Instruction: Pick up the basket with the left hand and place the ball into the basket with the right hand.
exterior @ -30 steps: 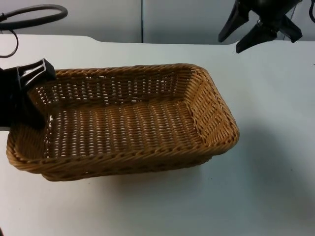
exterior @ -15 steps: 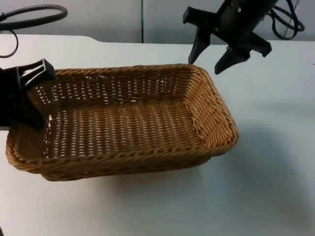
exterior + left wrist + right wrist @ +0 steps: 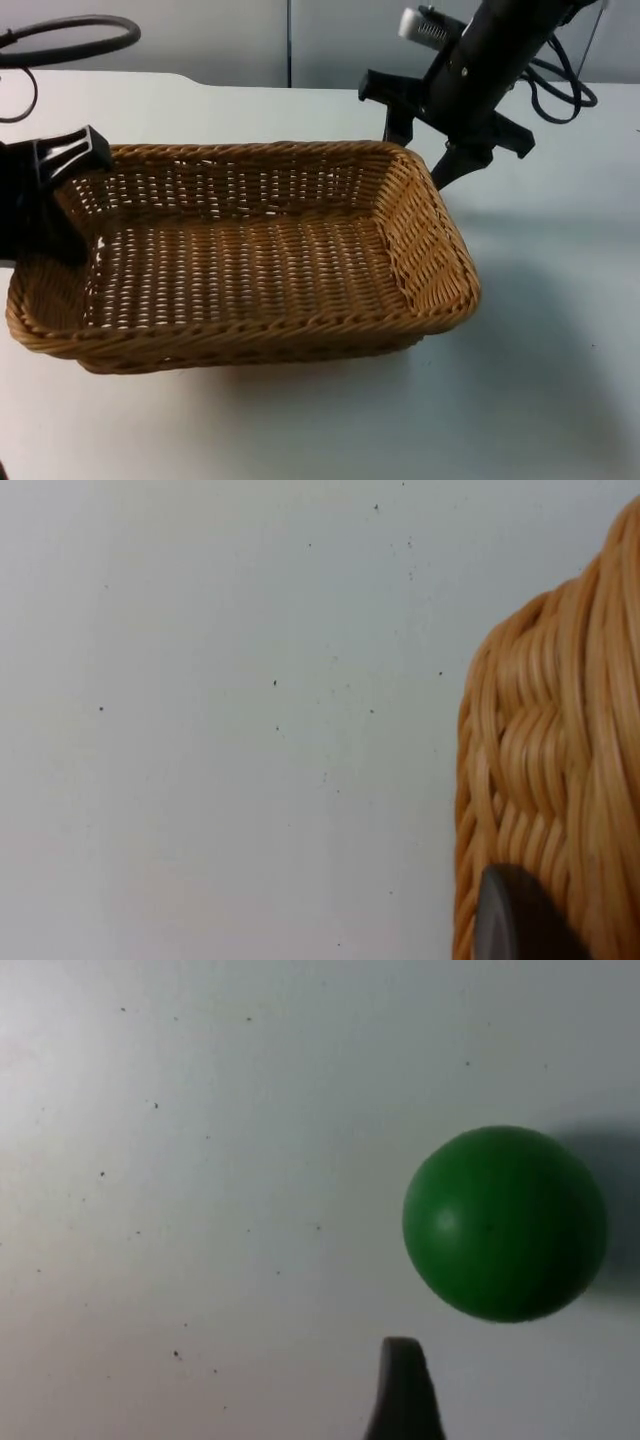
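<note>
A rectangular wicker basket (image 3: 250, 335) fills the middle of the top view, with nothing inside it. My left gripper (image 3: 62, 195) is shut on its left rim; the left wrist view has the woven wall (image 3: 560, 780) beside a black fingertip (image 3: 515, 920). My right gripper (image 3: 420, 155) hangs open just behind the basket's far right corner. A green ball (image 3: 505, 1222) lies on the white table in the right wrist view, a little beyond one black fingertip (image 3: 403, 1390) and apart from it. In the top view the ball is hidden.
The white table (image 3: 560, 350) stretches bare to the right of and in front of the basket. A grey partition wall (image 3: 250, 30) closes the far edge. A black cable loop (image 3: 60, 35) lies at the far left.
My right arm has swung down and leftward from the far right corner to the basket's far right corner. The basket has shifted slightly; my left gripper holds as before.
</note>
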You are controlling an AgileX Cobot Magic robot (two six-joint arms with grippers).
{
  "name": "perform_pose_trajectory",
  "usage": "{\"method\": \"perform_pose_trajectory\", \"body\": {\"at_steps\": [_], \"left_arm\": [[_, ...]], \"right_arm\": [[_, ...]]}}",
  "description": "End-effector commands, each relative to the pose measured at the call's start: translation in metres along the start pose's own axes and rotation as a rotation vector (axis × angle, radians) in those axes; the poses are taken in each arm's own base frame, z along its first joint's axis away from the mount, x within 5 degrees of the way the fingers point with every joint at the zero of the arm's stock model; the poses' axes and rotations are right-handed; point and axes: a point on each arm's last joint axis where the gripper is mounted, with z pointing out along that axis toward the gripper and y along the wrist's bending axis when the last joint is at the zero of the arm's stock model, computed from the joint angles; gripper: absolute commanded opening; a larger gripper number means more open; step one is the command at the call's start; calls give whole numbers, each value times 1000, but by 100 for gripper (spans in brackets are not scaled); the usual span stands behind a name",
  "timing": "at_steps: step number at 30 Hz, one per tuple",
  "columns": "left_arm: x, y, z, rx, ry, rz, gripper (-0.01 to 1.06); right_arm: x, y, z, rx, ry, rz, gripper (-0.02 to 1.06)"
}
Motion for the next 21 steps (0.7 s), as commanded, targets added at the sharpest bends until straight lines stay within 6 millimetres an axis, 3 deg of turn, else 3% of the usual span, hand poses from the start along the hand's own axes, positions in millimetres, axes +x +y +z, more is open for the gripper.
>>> {"method": "perform_pose_trajectory", "body": {"at_steps": [1,5,21], "left_arm": [[0,-1,-3,8,-10,-5,0],[0,-1,-3,5,-5,3,0],[0,-1,-3,2,-4,10,0]], "right_arm": [[-1,3,5,-5,-8,-21,59],[-2,2,9,-7,-24,-18,73],[-9,2,12,-17,-98,-16,70]]}}
